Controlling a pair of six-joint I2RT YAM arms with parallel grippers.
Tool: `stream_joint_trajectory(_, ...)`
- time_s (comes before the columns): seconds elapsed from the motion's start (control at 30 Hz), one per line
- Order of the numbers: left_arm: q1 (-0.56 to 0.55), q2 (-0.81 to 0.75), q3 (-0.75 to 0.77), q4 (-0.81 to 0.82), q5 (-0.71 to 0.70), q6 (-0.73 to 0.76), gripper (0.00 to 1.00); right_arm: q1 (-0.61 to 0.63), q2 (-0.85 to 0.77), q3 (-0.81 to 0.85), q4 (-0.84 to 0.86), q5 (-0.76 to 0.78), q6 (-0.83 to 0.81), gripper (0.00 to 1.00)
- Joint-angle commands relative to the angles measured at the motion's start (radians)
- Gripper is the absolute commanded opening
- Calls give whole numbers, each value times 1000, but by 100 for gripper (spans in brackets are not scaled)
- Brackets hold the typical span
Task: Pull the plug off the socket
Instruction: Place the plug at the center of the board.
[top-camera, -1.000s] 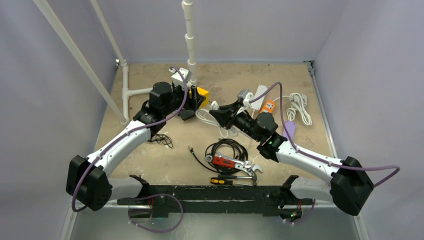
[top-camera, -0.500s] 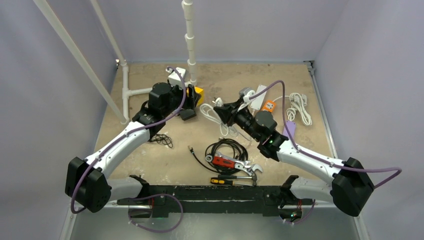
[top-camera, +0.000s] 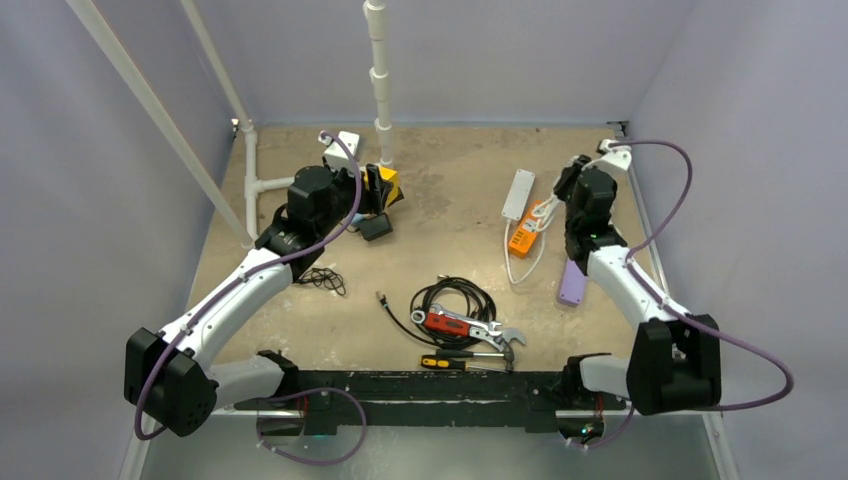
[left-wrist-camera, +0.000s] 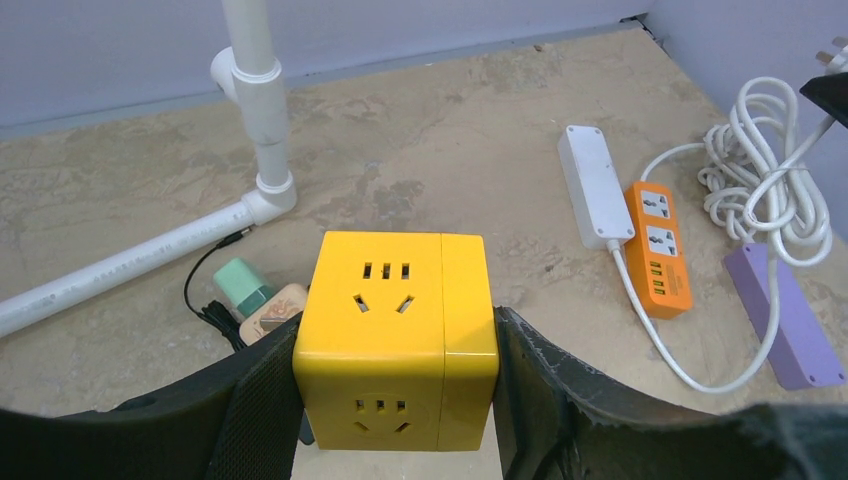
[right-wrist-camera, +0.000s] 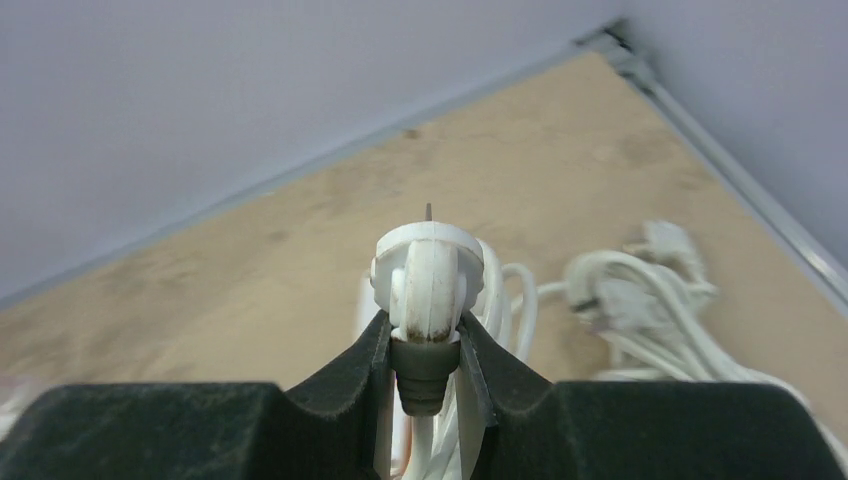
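Nearest your arms' bases, a screwdriver (top-camera: 443, 361) lies beside a hammer. Just past them a coil of black cable (top-camera: 455, 293) rests on the table (top-camera: 440, 160). Further out on your right a purple block (top-camera: 572, 283) lies flat. Beyond it is an orange power strip (top-camera: 522, 236) with a white power strip (top-camera: 518, 194) just beside it, and a white lead (top-camera: 520, 268) loops on the table next to them. On your left, a small black box (top-camera: 376, 228) sits just nearer than your left gripper (left-wrist-camera: 397, 395). That gripper's padded fingers (left-wrist-camera: 265, 400) are pressed against opposite sides of the yellow socket cube (left-wrist-camera: 395, 335), clamping it with two outlet faces turned toward the wrist camera. Your right gripper (right-wrist-camera: 425, 345) is far over on the right side of the table. It is pinching the white plug (right-wrist-camera: 428, 272) at its neck, where the grey sleeve meets the body. The plug's rounded back faces the wrist camera and its cord drops between the fingers. The plug is out of the socket, and the two are well apart, one on each side of the table. Past the plug, a bundled white cord (right-wrist-camera: 630, 295) lies near the far right corner. Farthest out on your left, a white pipe (top-camera: 380, 80) stands upright behind the socket cube, by the back wall.
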Motion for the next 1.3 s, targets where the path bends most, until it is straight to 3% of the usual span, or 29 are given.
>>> stream_joint_trajectory(0.0,5,-28,10,56,22,-11,0,-114,51,30,2,27,43,0)
stream_joint_trajectory(0.27,5,-4,5,74,92,-37,0,-154,202,52,26,54,44,0)
stream_joint_trajectory(0.33,5,5,5,71,93,-44,0,-158,217,44,34,46,49,5)
stream_joint_trajectory(0.43,3,19,2,74,107,-57,0,-164,216,27,42,38,62,30)
stream_joint_trajectory(0.5,1,31,-2,82,122,-70,0,-166,190,2,60,40,71,65)
stream_joint_trajectory(0.53,-3,37,-3,87,132,-76,0,-166,171,-8,62,45,76,77)
stream_joint_trajectory(0.6,-8,48,-2,92,145,-83,0,-167,143,-14,59,48,81,87)
stream_joint_trajectory(0.73,-13,49,-5,93,146,-87,0,-166,94,-10,39,-14,80,92)
stream_joint_trajectory(0.9,-16,47,-15,112,153,-109,0,-163,61,-10,77,-329,37,87)
stream_joint_trajectory(0.97,-21,62,-23,138,157,-124,0,-158,46,-5,73,-387,47,87)
stream_joint_trajectory(1.1,-46,140,-23,176,172,-155,0,-155,-40,-9,93,-423,59,87)
stream_joint_trajectory(1.27,-165,282,19,203,135,-127,0,-154,-185,-82,186,-473,87,87)
